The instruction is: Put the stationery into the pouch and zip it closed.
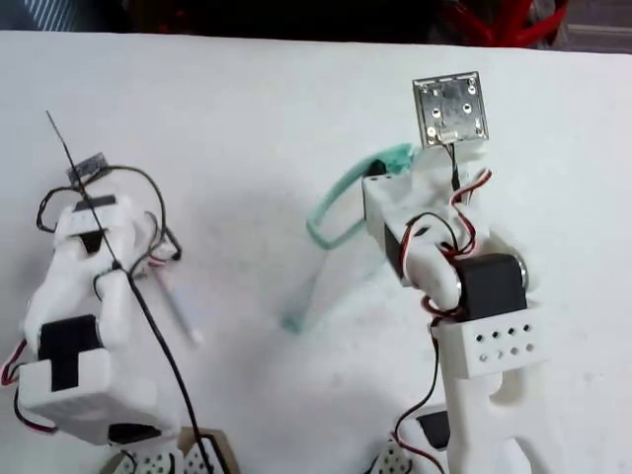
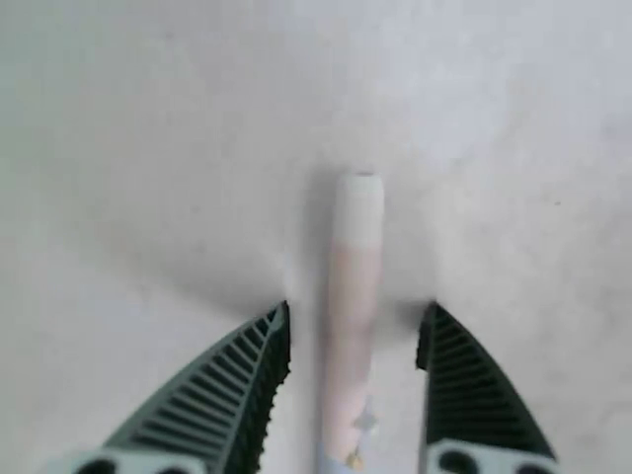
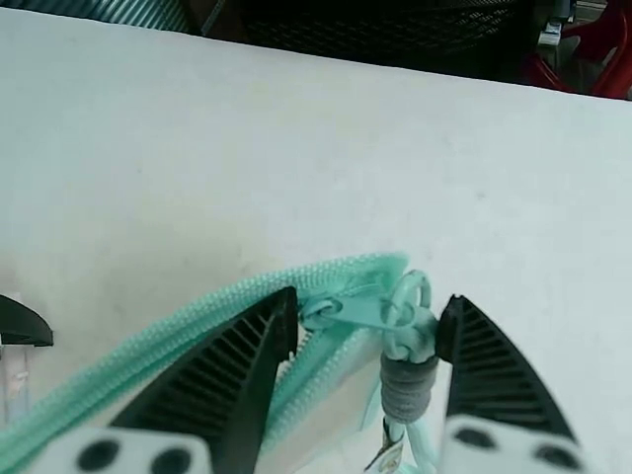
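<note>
At the lower left of the high view, the left arm [image 1: 84, 296] stood over the table [image 1: 247, 89]. Its gripper [image 2: 356, 308] was spread wide, one finger on either side of the pen [image 2: 354, 247] and neither touching it. The pale pen lay flat on the table, jutting out from under the arm toward the lower middle of the frame.

At the lower right, the right arm [image 1: 474, 296] held its gripper [image 3: 371, 299] low over one end of the pouch [image 1: 331, 212]. Its fingers were parted, with the zip pull [image 3: 405, 321] between them — whether either finger touched the zip could not be told. The teal-edged pouch lay mid-frame on the table between the arms, well apart from the pen.

Beyond the table's far edge, something red [image 1: 504, 20] showed at the upper right.
</note>
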`<action>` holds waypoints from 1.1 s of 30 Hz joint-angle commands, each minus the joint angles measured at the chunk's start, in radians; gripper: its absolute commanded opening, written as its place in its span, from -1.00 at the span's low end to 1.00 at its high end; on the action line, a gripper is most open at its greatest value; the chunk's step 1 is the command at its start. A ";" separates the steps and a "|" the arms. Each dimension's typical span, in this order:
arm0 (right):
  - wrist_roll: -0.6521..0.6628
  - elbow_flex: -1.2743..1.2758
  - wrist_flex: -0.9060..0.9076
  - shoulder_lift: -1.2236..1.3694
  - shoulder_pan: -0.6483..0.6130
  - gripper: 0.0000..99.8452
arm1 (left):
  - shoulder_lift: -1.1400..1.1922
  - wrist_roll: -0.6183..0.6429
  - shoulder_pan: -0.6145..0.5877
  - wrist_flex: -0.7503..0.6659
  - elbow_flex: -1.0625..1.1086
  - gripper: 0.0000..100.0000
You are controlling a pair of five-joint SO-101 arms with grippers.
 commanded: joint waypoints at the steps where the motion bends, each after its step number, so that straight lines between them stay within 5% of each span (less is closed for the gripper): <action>1: 0.006 0.055 0.001 0.010 -0.002 -0.54 | 0.002 0.011 -0.019 -0.009 -0.037 -0.74; 8: 0.006 0.055 0.001 0.010 -0.002 -0.54 | 0.007 0.011 -0.019 -0.015 -0.037 -0.95; 33: 0.006 0.055 0.001 0.016 -0.001 -0.54 | -0.042 -0.002 0.015 0.068 -0.061 -0.95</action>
